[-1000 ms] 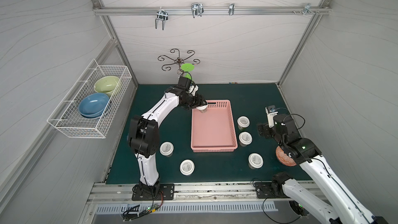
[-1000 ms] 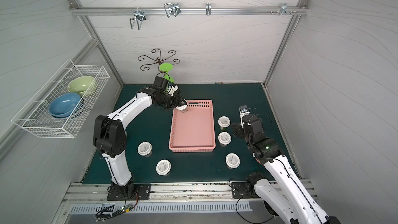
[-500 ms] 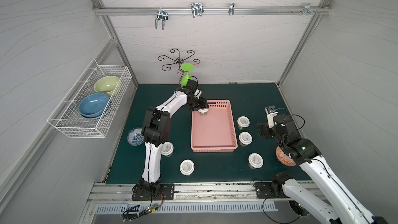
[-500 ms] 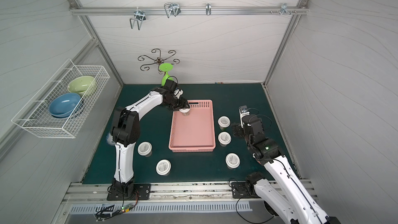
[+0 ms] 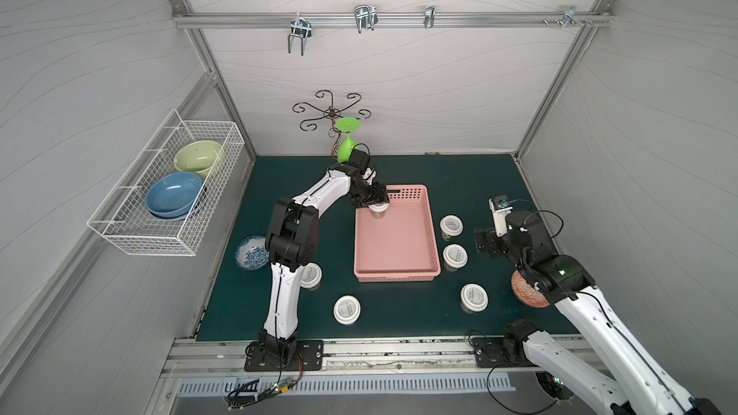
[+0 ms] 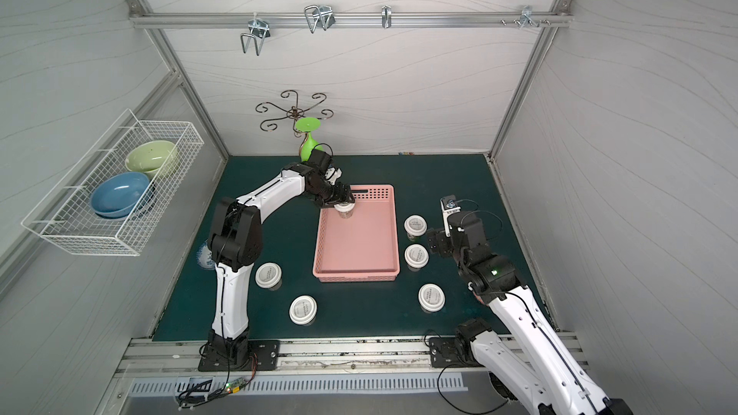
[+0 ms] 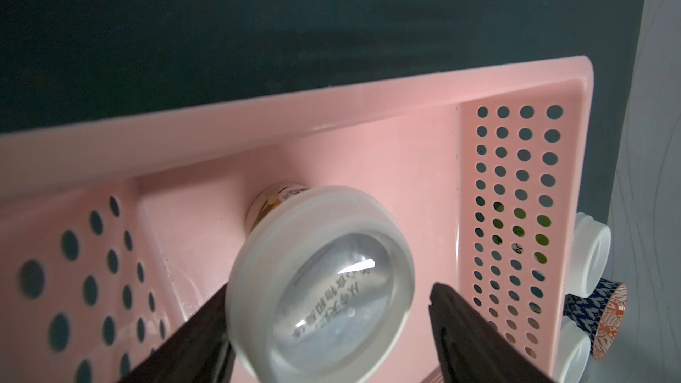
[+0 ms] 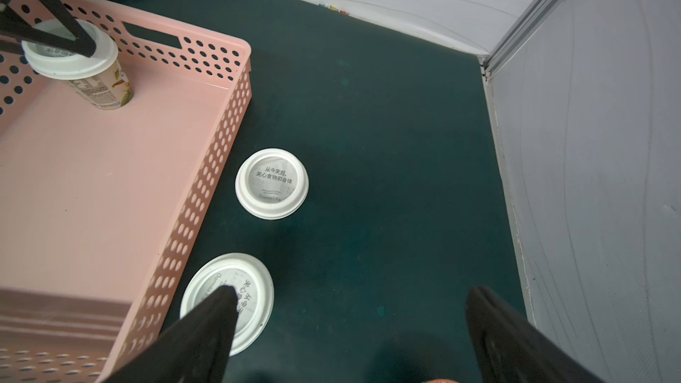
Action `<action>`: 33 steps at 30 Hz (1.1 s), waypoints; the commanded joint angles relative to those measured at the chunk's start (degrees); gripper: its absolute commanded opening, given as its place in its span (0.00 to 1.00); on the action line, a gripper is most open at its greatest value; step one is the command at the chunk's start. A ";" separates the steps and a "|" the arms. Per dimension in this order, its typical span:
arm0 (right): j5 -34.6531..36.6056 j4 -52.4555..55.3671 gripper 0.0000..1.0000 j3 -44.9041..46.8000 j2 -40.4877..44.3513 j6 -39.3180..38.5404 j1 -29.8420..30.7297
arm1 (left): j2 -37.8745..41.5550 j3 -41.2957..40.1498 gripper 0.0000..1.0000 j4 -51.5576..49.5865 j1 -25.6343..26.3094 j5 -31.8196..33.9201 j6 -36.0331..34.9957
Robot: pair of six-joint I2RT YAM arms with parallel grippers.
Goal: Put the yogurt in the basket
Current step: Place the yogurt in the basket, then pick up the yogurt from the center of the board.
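Left claw (image 7: 328, 287) has just let go, jaws now spread either side of the small white-lidded yogurt cup (image 7: 317, 245). It's upright in the shallow pink perforated plastic basket (image 5: 433, 229), 11 o'clock corner. So 1 in, 5 left on the dark green desk (image 5: 399, 305). Right claw (image 8: 351, 291) wide open, empty.

Stretches left arm (image 5: 319, 193) forward and inward, elbow raised, wrist bent down, left gripper (image 7: 329, 294) pointing downward with fingers (image 7: 460, 326) parted. Holds right arm (image 5: 599, 325) folded near its base, right gripper (image 8: 350, 291) angled down, fingers spread wide apart.
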State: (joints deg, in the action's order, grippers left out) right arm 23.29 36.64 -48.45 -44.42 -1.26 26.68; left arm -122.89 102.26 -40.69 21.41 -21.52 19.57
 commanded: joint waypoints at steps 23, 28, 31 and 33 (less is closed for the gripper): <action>-33.68 10.55 0.99 -14.90 -25.19 22.76 -14.74 | 41.61 -28.67 0.99 4.27 -0.05 12.75 -12.66; -36.24 7.30 0.99 -13.90 -29.67 24.88 -15.95 | 48.86 -36.07 0.99 5.66 -1.57 14.97 -15.54; -36.55 6.05 0.99 -14.21 -33.13 25.49 -16.16 | 51.96 -40.15 0.99 6.66 -3.83 13.87 -16.18; -37.05 5.28 0.99 -14.55 -35.29 25.84 -16.18 | 53.89 -42.63 0.99 7.17 -4.72 12.51 -17.04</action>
State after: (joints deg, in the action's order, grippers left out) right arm -11.86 43.79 -62.61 -77.71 23.05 10.85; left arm -71.18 61.69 -36.77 18.02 -8.45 4.93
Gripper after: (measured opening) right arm 0.990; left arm 0.994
